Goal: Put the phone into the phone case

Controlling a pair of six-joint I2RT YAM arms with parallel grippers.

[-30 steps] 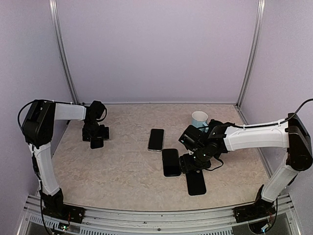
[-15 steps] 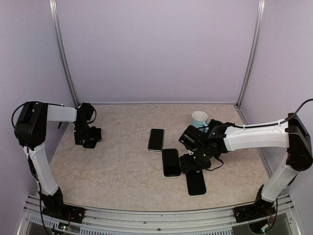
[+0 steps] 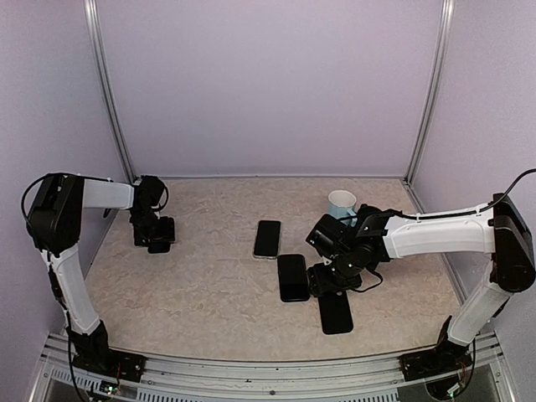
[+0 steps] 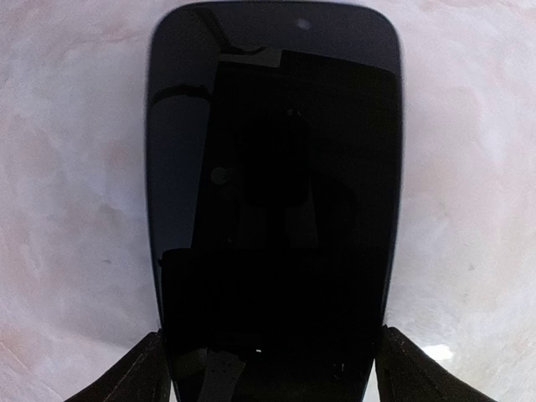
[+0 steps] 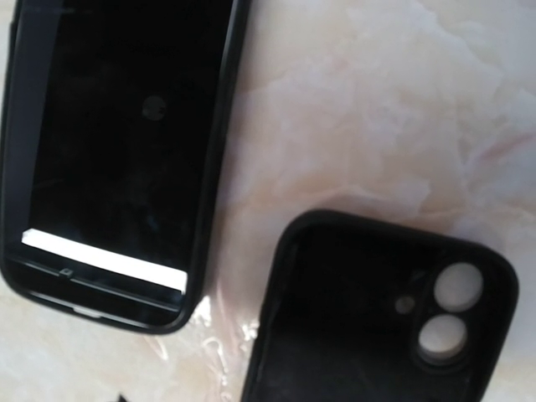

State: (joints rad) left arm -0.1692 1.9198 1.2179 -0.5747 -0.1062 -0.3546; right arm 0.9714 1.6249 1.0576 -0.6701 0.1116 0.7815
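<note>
In the left wrist view a black phone (image 4: 272,193) lies face up on the marbled table, filling most of the frame. My left gripper (image 4: 268,373) straddles its near end, and both fingertips (image 4: 144,373) press against its long edges. Seen from above, that gripper (image 3: 157,241) sits low at the table's left side. An empty black phone case (image 5: 381,318) with camera holes lies open side up near the front (image 3: 336,312). My right gripper (image 3: 328,283) hovers open over it, holding nothing.
A second phone (image 3: 267,239) lies mid-table. Another phone in a black bumper (image 3: 292,277) lies beside the empty case and shows in the right wrist view as the cased phone (image 5: 117,151). A pale blue mug (image 3: 342,202) stands behind the right arm. Walls close three sides.
The left gripper slid left along the table, then came back slightly right, and its fingers have drawn in against the phone's edges. The right arm has not moved.
</note>
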